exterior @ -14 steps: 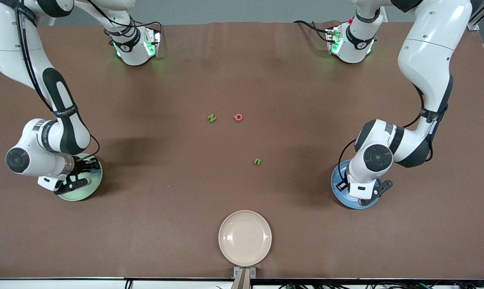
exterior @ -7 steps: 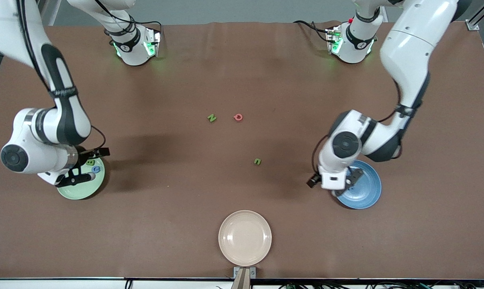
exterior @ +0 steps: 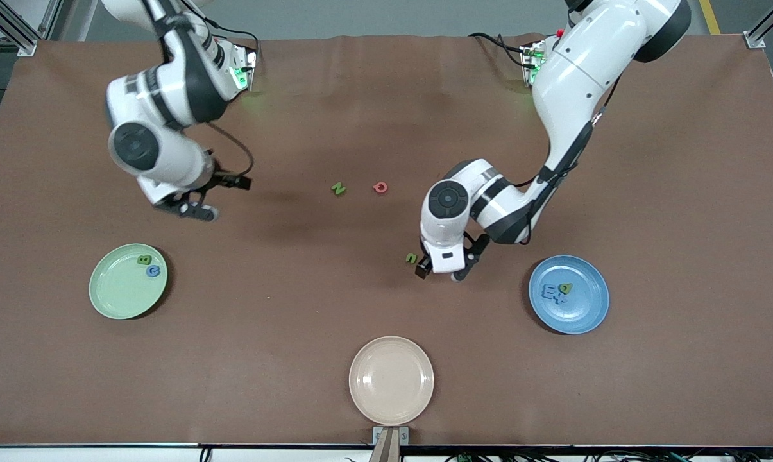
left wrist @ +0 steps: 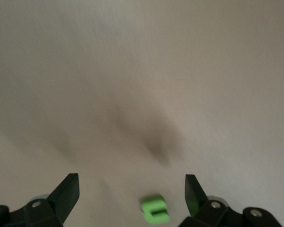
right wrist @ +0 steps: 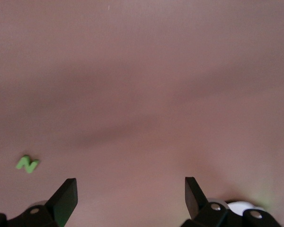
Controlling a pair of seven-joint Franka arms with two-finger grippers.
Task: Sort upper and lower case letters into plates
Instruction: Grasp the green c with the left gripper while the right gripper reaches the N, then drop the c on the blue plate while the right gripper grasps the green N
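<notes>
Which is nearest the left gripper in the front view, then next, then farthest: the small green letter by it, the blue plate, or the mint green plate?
Left gripper, open, is over the table's middle.
1. Small green letter, right beside it.
2. Round blue plate, toward the left arm's end.
3. Round mint green plate, toward the right arm's end.

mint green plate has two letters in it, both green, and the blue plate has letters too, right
Not quite. The mint green plate does hold two letters, but only one is green: the green letter lies beside a blue letter, as the front view shows. The blue plate does hold letters too.
</notes>
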